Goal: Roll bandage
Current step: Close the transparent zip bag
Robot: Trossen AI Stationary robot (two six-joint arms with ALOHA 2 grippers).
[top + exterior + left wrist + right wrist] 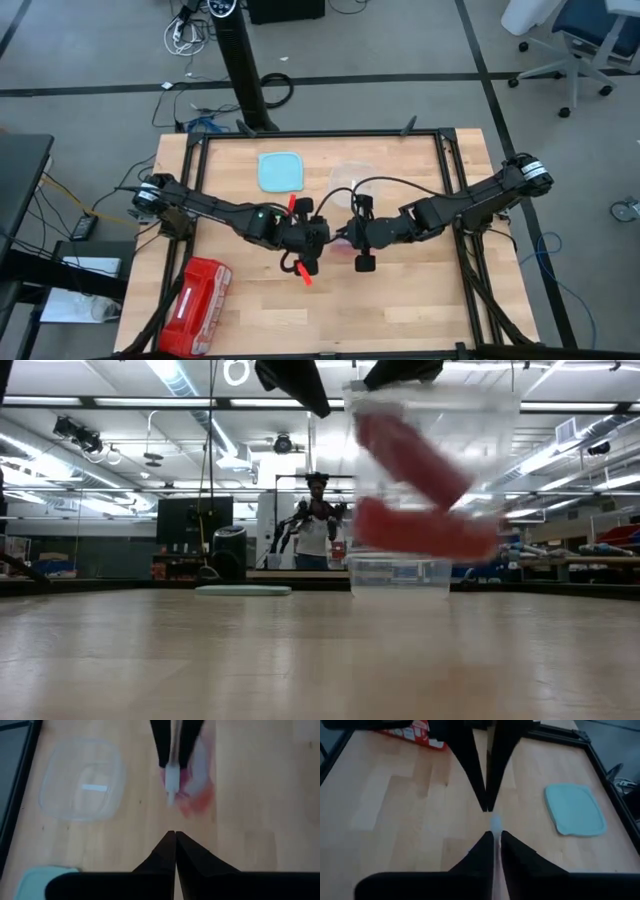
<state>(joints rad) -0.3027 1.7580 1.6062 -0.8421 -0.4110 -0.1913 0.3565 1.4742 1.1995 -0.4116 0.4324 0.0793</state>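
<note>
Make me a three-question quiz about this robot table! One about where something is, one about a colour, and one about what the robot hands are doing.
1. Where is the red plastic case?
A. At the table's near left corner
B. Inside the clear tub
C. On the teal lid

2. What colour is the flat lid?
A. Yellow
B. Teal
C. Black

3. How are the fingers of the left gripper?
A. Spread wide
B. Shut together
C. Out of sight

Answers: 1 A, the high view shows it by that corner. 2 B, it lies pale blue-green near the clear tub. 3 B, the left wrist view shows its fingertips touching, facing the right gripper mid-table.
</note>
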